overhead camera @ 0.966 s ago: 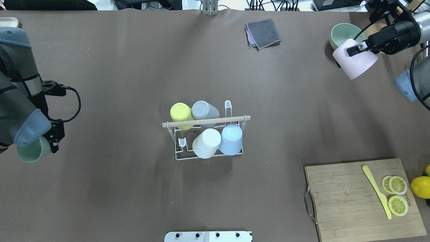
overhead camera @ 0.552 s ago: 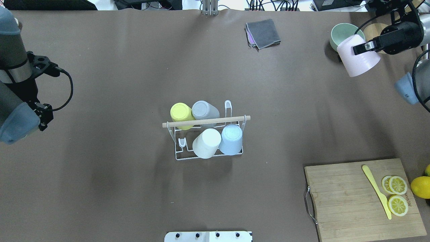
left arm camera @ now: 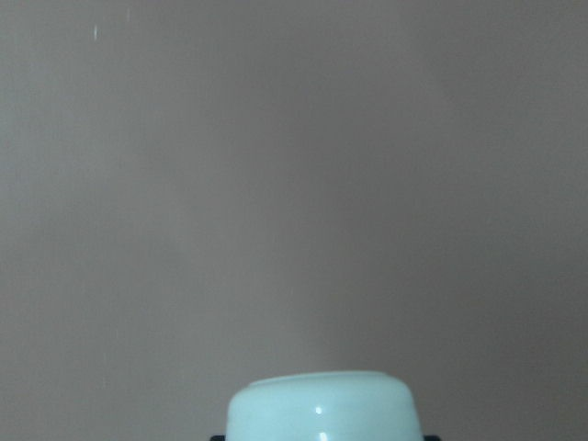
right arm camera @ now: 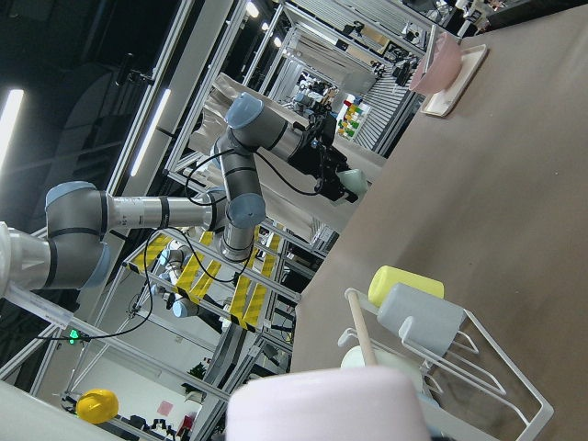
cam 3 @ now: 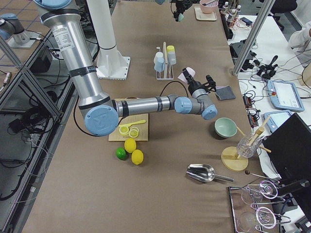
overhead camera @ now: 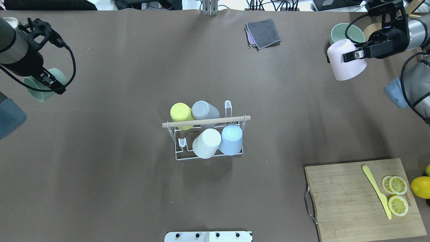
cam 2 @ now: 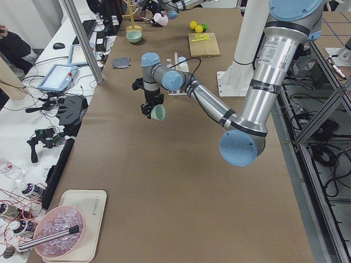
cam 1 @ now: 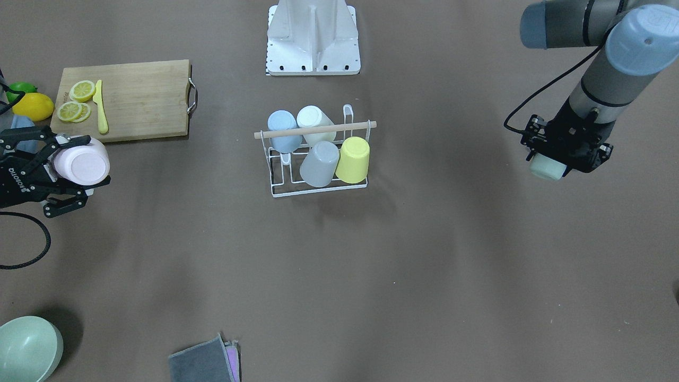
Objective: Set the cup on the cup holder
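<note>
Left pincer clamps a green cup, right pincer a pink cup. Both hang aloft, ready for the cup holder.

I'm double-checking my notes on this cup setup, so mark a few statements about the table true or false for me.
1. Four cups sit on the cup holder. True.
2. The right tool holds a red cup. False: it holds the pink cup.
3. The left tool is empty. False: it grips a pale green cup.
4. Lemon slices lie on the cutting board. True.
5. The cup holder has a bare prong. True.
</note>
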### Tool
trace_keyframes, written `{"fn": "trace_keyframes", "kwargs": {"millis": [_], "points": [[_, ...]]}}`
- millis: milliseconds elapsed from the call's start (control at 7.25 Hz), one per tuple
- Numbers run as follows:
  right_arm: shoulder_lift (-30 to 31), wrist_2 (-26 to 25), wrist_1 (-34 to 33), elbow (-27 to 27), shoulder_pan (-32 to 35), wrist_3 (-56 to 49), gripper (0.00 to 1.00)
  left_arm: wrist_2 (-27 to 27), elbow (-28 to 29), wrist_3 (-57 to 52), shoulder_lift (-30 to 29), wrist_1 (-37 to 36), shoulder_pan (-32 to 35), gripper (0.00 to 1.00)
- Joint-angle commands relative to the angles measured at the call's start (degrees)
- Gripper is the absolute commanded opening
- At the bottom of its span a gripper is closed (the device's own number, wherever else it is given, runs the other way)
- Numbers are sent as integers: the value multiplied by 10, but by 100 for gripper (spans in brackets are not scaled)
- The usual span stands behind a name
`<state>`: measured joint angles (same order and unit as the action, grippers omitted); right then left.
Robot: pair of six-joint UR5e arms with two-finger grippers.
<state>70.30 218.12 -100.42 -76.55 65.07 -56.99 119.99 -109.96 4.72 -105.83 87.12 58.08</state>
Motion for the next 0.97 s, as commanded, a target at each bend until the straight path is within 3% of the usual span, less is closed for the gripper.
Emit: {"fn": "trace_keyframes", "kwargs": {"millis": [0,276,414,828], "points": [[-7,3,-1,-6,-23,-67,34,-1,-9,9,34,203,1,0],[-38,4,-2,-10,-27,-128,34,-5,-20,84,66,409,-4,0],[-47,7,-1,-11,-36,-137,34,-31,-19,170,70,501,-8,0],[-56,45,-2,-5,-70,-255,33,-214,-18,254,66,671,-85,0]]}}
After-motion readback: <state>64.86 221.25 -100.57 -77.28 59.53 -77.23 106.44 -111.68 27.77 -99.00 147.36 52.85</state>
